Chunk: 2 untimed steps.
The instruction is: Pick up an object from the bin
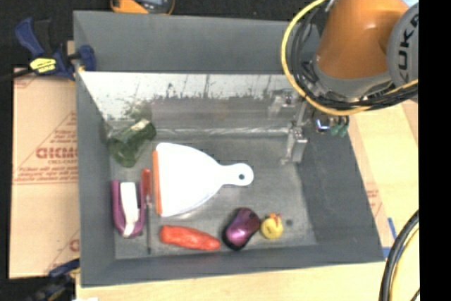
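My gripper (296,146) hangs over the right part of the bin, near the back, below the arm's orange cover. Nothing shows in it. The nearest thing is a white dustpan (189,183) with an orange edge; its round-ended handle points right and ends a little left of and below the gripper. Along the bin's front lie a dark purple eggplant (242,228) and a small yellow fruit (272,227), both well in front of the gripper.
A red-orange carrot-like piece (189,238) lies front centre. A purple and white object (128,208) and a thin red stick (146,188) lie at the left. A dark green crumpled thing (131,141) sits back left. Bare bin floor lies under the gripper.
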### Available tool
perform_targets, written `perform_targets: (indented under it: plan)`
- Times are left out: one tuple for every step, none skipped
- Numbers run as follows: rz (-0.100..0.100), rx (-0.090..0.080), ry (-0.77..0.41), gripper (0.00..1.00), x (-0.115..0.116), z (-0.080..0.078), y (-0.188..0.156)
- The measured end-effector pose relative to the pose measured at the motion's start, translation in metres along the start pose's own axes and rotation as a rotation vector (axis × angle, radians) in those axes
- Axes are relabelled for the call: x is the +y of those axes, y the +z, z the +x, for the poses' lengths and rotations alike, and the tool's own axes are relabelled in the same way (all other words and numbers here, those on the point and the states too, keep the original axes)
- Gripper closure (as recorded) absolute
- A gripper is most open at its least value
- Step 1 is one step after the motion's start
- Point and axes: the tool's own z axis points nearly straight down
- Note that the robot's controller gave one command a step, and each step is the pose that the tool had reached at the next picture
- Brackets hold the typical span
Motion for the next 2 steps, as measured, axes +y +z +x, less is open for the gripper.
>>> perform_targets:
  plan:
    - [0.001,-0.009,-0.001,0.00,0.000,-0.001,-0.005]
    - [-0.001,-0.013,0.023,0.00,0.029,0.001,0.083]
